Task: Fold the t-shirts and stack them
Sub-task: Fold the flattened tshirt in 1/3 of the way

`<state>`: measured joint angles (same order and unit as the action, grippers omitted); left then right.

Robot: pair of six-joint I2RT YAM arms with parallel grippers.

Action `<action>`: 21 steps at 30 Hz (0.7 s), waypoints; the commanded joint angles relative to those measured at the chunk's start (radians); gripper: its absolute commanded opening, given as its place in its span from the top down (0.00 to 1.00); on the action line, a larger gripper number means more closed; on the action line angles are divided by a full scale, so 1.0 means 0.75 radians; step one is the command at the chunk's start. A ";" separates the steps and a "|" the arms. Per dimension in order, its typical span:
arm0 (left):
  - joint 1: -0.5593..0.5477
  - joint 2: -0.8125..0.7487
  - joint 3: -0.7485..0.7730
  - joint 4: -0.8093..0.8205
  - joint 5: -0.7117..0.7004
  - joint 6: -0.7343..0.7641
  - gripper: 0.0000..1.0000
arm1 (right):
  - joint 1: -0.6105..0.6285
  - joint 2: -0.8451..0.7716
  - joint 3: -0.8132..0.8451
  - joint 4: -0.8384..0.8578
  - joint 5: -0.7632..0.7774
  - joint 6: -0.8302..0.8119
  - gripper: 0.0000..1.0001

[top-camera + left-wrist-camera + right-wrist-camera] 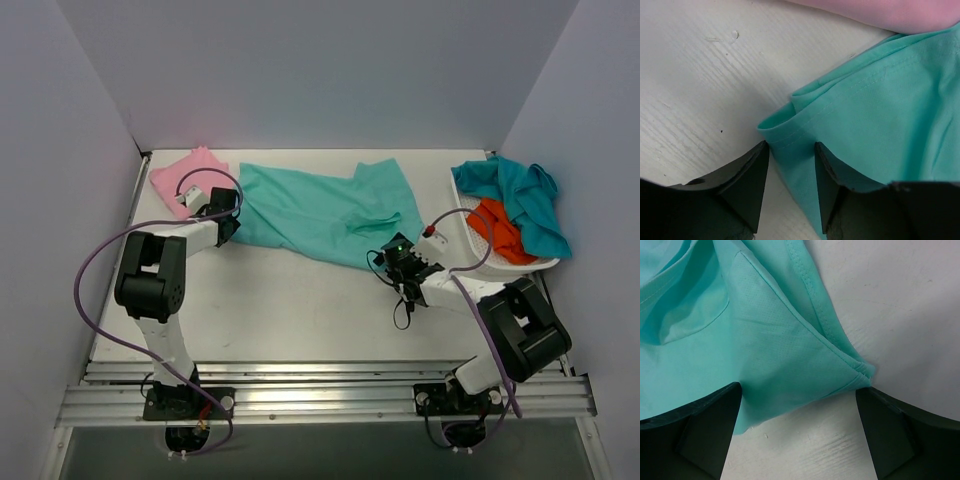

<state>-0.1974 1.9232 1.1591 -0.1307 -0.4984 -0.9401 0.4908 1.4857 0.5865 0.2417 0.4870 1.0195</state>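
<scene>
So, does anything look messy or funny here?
Yes. The sea-green t-shirt lies rumpled and crooked across the middle of the table, its edges folded over. On the right, the teal t-shirt spills over the rim of the white basket, with the orange t-shirt bunched beside it.

No readable text, label, brand or number shows anywhere.

We see a plain light sea-green t-shirt [320, 210], its hem stitched in matching thread. Left of it lies a plain pink t-shirt [185, 178]. Right of it are 2 more, a darker teal t-shirt [525, 195] and an orange t-shirt [500, 232], against a white perforated basket [465, 212]. Beneath it the table [300, 310] is white, faintly grained.
</scene>
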 commanded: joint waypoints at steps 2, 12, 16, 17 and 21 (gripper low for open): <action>0.010 0.027 0.068 -0.032 -0.012 -0.023 0.60 | -0.026 -0.026 -0.031 -0.011 0.003 -0.014 0.08; 0.010 0.041 0.089 -0.061 -0.025 -0.035 0.96 | -0.071 0.003 -0.074 0.085 -0.066 -0.038 0.85; 0.010 0.037 0.091 -0.061 -0.027 -0.039 0.97 | -0.082 0.005 -0.078 0.083 -0.070 -0.038 1.00; 0.010 0.037 0.089 -0.063 -0.029 -0.039 0.98 | -0.084 0.001 -0.078 0.081 -0.070 -0.038 1.00; 0.010 0.025 0.068 -0.055 -0.029 -0.051 0.98 | -0.088 -0.019 -0.074 0.060 -0.048 -0.038 1.00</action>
<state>-0.1963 1.9465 1.1889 -0.1665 -0.4988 -0.9630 0.4347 1.4853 0.5362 0.3069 0.4267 0.9943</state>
